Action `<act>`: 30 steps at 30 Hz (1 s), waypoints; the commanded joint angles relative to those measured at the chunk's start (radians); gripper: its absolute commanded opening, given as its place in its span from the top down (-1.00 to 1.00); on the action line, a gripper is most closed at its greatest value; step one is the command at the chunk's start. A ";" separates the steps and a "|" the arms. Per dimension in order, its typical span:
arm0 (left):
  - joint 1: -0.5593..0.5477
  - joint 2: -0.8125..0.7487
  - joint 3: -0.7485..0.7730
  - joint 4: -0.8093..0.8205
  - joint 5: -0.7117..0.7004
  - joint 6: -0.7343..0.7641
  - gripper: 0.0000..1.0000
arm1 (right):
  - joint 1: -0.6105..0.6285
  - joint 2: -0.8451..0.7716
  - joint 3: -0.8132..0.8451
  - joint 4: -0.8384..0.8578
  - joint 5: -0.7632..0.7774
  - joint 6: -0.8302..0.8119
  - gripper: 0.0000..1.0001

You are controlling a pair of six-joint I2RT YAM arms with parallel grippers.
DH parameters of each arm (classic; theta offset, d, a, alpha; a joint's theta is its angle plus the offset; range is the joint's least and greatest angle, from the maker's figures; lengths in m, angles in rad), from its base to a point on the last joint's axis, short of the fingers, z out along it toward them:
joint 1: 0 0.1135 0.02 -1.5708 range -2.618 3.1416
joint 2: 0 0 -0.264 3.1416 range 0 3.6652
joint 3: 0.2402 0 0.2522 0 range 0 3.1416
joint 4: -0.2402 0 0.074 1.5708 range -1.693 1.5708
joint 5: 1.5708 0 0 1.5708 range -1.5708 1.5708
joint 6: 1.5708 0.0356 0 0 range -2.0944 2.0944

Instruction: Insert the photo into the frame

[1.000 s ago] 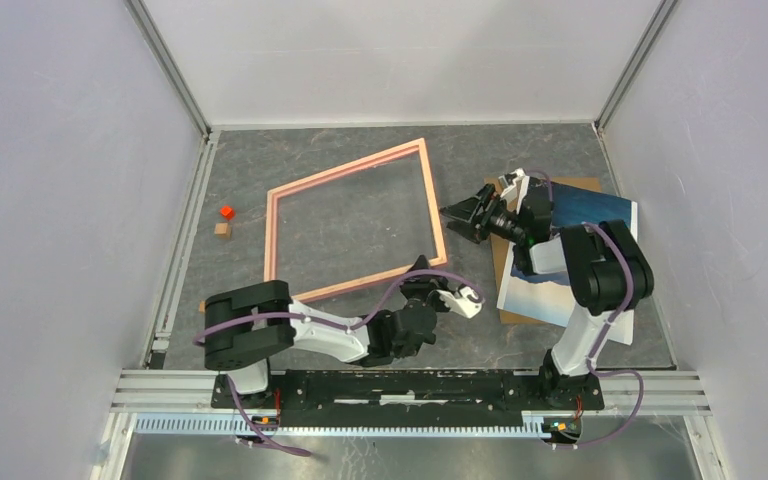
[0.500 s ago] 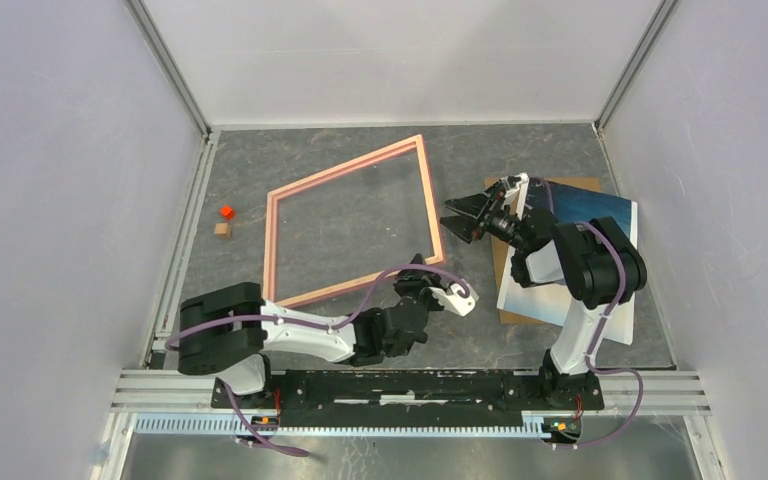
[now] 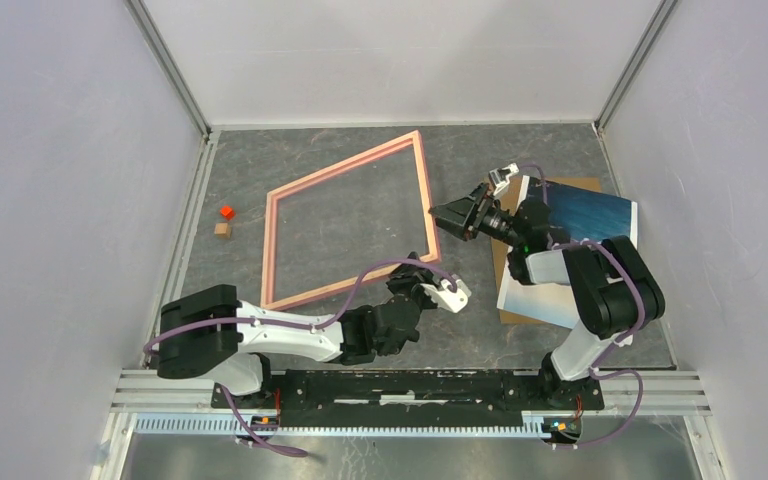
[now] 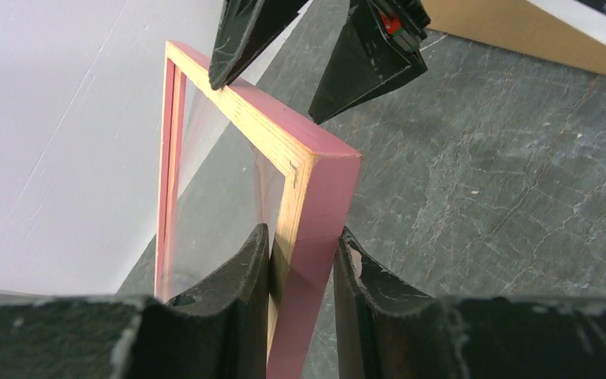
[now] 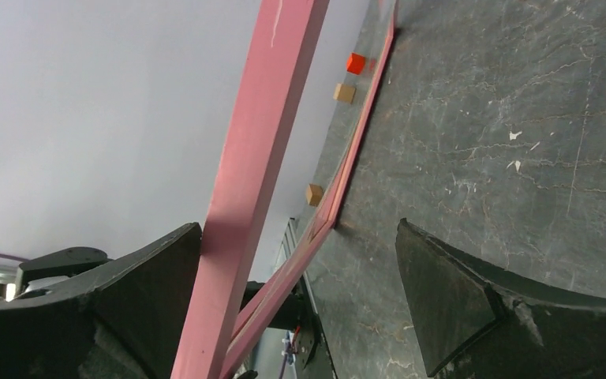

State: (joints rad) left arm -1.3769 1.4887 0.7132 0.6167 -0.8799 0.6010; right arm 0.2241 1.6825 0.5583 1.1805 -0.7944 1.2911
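Observation:
The salmon-pink frame is tilted up off the grey floor. My left gripper is shut on its near right corner; in the left wrist view the jaws clamp the rail. My right gripper is open at the frame's right rail. In the right wrist view the rail runs between its wide-apart jaws, against the left finger. The photo, dark blue with a white margin, lies flat at the right, behind the right arm.
A brown backing board lies under the photo; its edge shows in the left wrist view. A red cube and a tan cube sit near the left wall. Walls close in both sides and the back.
The left arm has carried the frame's corner slightly higher. The right gripper has moved left until the right rail lies between its open jaws.

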 commanded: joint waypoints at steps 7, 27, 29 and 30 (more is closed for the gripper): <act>-0.002 -0.074 -0.001 0.085 0.038 -0.209 0.75 | 0.094 -0.045 0.102 -0.243 0.070 -0.180 -0.96; -0.002 0.070 0.009 0.134 0.111 -0.204 0.63 | 0.177 0.135 0.164 0.106 -0.046 0.090 -0.81; -0.002 0.083 0.008 0.136 0.116 -0.214 0.56 | 0.166 0.134 0.159 0.111 -0.047 0.083 -0.75; -0.001 0.085 0.009 0.137 0.116 -0.221 0.48 | 0.160 0.132 0.155 0.110 -0.048 0.076 -0.74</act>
State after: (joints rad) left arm -1.3769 1.5627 0.7025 0.5922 -0.8303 0.5800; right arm 0.3973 1.8187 0.6846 1.1442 -0.8040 1.3285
